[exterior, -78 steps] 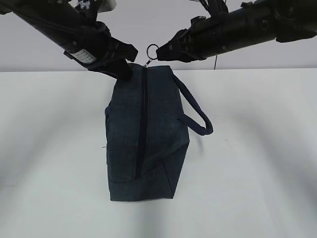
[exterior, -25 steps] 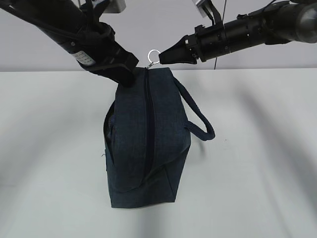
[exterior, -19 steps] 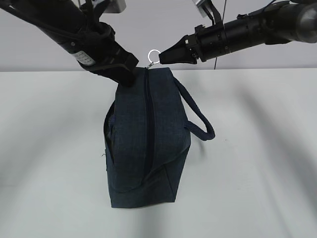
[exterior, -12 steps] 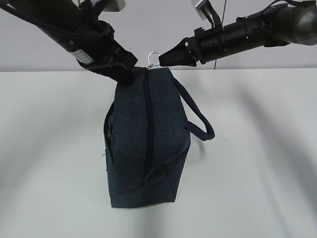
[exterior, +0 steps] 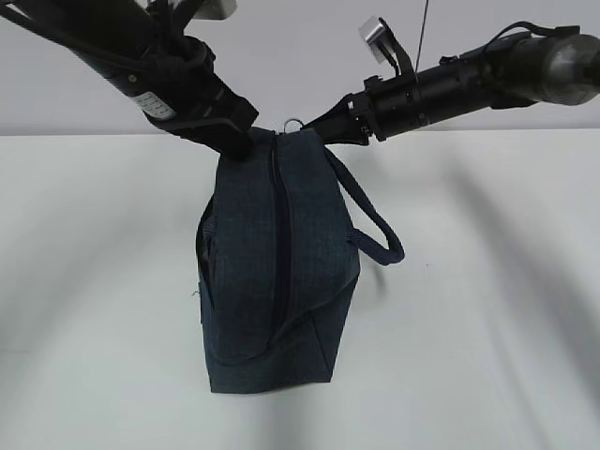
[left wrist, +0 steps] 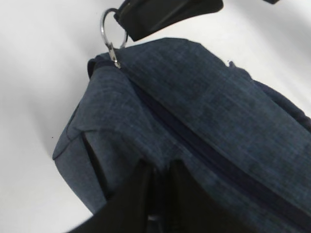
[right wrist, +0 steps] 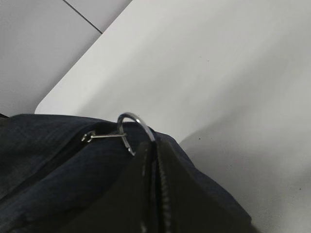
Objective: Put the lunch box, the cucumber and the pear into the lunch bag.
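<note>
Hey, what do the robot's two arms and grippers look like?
Both arms are matte black. The left arm is bulky with a small white label; the right arm is a slim tube with a thin cable above. Both grippers have black, tapering fingers.

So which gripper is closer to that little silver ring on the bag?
The right gripper: it is shut on the silver ring. The left gripper pinches the lunch bag fabric beside the zipper, a little away.

The black left gripper (exterior: 236, 141) reaches down from upper left, its two fingers (left wrist: 136, 194) pinched on a fold of the dark navy fabric bag (exterior: 277, 272) — the black right gripper (exterior: 323, 131) comes from upper right, jaws pressed together on the silver ring pull (left wrist: 111, 30).
</note>
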You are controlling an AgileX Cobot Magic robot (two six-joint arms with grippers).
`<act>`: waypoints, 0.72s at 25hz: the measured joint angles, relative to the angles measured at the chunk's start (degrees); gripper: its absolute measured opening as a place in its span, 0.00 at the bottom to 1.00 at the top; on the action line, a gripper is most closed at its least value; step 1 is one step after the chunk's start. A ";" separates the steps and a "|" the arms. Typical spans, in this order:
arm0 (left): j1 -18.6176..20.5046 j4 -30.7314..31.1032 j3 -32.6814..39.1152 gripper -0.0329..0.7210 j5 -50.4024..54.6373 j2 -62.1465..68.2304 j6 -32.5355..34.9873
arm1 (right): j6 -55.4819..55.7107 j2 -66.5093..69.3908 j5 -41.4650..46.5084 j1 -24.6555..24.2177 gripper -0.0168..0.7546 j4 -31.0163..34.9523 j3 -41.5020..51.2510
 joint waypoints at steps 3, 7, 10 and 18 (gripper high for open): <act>0.00 0.00 0.00 0.08 0.00 0.00 0.31 | -0.23 0.37 0.00 0.00 0.02 0.00 -0.14; 0.00 0.00 0.00 0.08 -0.18 0.00 0.43 | -0.70 0.39 0.00 0.00 0.02 0.00 -0.14; 0.00 0.00 0.05 0.08 -0.35 0.00 0.57 | -0.79 0.85 0.11 0.00 0.02 0.00 -0.34; 0.00 -0.26 0.05 0.08 -0.67 0.00 1.24 | -0.88 3.37 0.18 0.00 0.02 0.00 -0.81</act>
